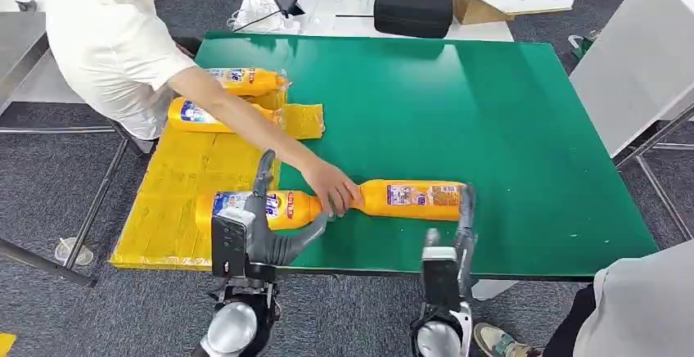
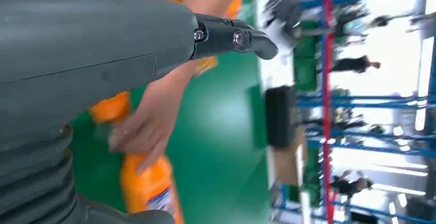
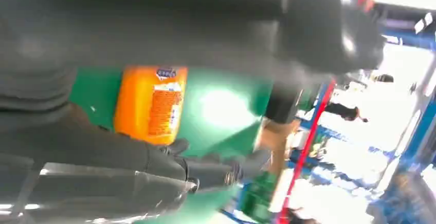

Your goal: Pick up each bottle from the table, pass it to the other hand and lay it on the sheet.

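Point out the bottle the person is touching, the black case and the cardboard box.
bottle on the green table point(image 1: 413, 198), head view: on its label.
black case point(image 1: 413, 6), head view: middle of its top.
cardboard box point(image 1: 463, 0), head view: its brown left wall.

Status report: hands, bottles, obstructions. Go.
Left hand open beside the orange plastic bottle on the yellow sheet. Right hand open near the orange bottle on the green table. Person's hand on its neck, in the way.
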Motion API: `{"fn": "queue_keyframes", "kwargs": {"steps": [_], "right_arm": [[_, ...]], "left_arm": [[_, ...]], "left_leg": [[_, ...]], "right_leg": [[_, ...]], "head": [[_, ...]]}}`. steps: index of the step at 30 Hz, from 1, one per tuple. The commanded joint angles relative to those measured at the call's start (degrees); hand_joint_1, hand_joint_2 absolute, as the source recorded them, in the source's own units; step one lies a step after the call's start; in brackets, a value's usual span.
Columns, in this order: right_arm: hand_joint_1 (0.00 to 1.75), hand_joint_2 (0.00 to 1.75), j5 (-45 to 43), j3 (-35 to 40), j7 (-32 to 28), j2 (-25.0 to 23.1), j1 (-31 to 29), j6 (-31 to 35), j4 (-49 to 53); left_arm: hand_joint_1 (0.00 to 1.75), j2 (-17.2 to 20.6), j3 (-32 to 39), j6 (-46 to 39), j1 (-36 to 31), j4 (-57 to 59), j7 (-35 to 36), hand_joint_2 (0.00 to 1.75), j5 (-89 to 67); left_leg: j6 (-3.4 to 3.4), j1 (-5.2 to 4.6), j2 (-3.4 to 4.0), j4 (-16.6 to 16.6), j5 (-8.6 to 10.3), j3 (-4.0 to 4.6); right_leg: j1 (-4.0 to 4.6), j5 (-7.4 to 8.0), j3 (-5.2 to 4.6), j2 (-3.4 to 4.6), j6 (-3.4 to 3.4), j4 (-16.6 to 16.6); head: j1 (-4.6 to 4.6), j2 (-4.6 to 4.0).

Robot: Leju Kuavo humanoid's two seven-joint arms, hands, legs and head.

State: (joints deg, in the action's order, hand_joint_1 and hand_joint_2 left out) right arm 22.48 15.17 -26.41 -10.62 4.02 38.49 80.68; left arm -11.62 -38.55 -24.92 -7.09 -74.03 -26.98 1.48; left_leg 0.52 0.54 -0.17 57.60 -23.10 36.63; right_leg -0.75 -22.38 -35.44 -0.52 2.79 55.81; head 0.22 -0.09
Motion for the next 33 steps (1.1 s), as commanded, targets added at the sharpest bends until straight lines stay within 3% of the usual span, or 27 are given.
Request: {"fn": "queue_keyframes", "kwargs": {"steps": [1,5,17,28,31,33], "right_arm": [[0.00,1.75,28.1,-1.0,4.2,8.0,-7.8,1.5,-14.5],[0.00,1.75,32.7,-4.8,1.3,7.2,-10.7,1.5,-17.7],[0.00,1.75,46.1,-13.3,-0.1,4.4,-11.3,1.5,-14.4],[0.00,1.75,51.2,-14.0,8.5,9.3,-21.5,1.5,-29.3],[0.00,1.75,48.1,-11.9,10.3,10.1,-24.8,1.5,-38.6],[0.00,1.75,48.1,-11.9,10.3,10.1,-24.8,1.5,-38.6]], "left_arm": [[0.00,-0.1,-0.8,2.8,0.1,6.8,3.6,1.75,11.8],[0.00,-0.7,-1.9,-2.6,-1.6,7.1,-2.0,1.75,9.9],[0.00,0.3,-3.6,-4.5,-2.4,6.2,-1.9,1.75,9.4],[0.00,-0.2,-4.6,-4.3,-3.8,7.3,-1.9,1.75,5.1],[0.00,-0.2,-4.5,-4.4,-3.7,6.9,-1.9,1.75,4.5],[0.00,-0.2,-4.5,-4.4,-3.7,6.9,-1.9,1.75,4.5]], "left_leg": [[0.04,0.03,0.09,-0.1,-0.07,-0.42],[0.03,-0.01,-0.03,-0.1,0.00,-0.19],[0.02,0.01,0.03,0.0,-0.11,-0.32],[0.04,-0.02,0.14,0.0,-0.04,-0.22],[0.04,0.00,0.11,0.0,-0.06,-0.28],[0.03,0.02,0.15,0.0,-0.04,-0.27]], "right_leg": [[0.04,0.00,0.44,0.11,-0.06,-0.2],[0.00,0.01,0.22,-0.01,-0.04,-0.1],[0.03,-0.08,0.32,0.05,-0.10,0.0],[0.00,0.04,0.21,0.16,-0.06,-0.1],[0.02,0.01,0.29,0.13,-0.07,-0.1],[0.04,0.05,0.27,0.16,-0.05,-0.1]], "head": [[0.02,0.00],[0.02,0.00],[0.00,0.00],[0.00,0.00],[0.00,0.00],[0.00,0.00]]}}
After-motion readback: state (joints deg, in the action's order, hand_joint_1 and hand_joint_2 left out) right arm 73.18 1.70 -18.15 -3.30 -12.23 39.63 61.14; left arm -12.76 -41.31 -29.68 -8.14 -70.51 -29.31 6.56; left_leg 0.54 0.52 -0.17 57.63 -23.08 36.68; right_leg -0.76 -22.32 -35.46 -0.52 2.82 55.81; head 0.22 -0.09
